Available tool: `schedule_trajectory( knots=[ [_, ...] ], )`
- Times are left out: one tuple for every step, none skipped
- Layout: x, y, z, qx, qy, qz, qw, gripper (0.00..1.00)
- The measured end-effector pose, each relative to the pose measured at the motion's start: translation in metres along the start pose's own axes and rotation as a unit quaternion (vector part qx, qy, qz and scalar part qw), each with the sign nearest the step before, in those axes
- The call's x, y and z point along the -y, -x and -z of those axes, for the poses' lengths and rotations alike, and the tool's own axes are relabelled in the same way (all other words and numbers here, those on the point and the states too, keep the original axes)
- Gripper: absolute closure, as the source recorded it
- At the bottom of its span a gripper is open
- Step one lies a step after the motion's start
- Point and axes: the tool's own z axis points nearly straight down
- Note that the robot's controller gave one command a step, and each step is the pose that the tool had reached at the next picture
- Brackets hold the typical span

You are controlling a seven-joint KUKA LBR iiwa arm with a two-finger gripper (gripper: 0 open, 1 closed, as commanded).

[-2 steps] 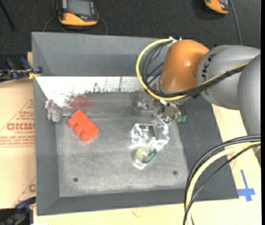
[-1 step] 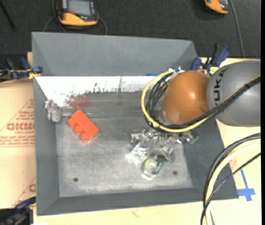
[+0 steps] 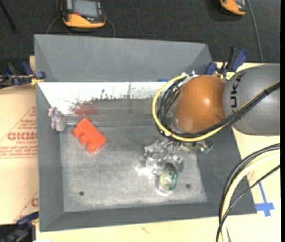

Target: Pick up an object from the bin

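Directly beneath the arm's orange cover (image 3: 198, 107), the pincer (image 3: 168, 153) is seen low in the right half of the grey bin (image 3: 112, 180), over a small heap of clear, glassy pieces (image 3: 150, 160). Whether the pincer is released or clenched cannot be told, since its tip is merged with that heap. Nearest to it, just below it in the view, a rounded clear piece with a greenish tint (image 3: 166, 181) is found on the bin floor; its long axis cannot be made out. An orange-red block (image 3: 88, 135) is laid well apart in the left half, its long axis running from upper left to lower right. A small pale, partly purple thing (image 3: 57, 119) is set by the left wall, near the block's upper end.
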Motion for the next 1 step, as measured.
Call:
schedule_trajectory(
  knots=[
    [-0.0127,-0.0448,0.1711,-0.0021,0.000,-0.016,0.9999,1.00]
  ],
)
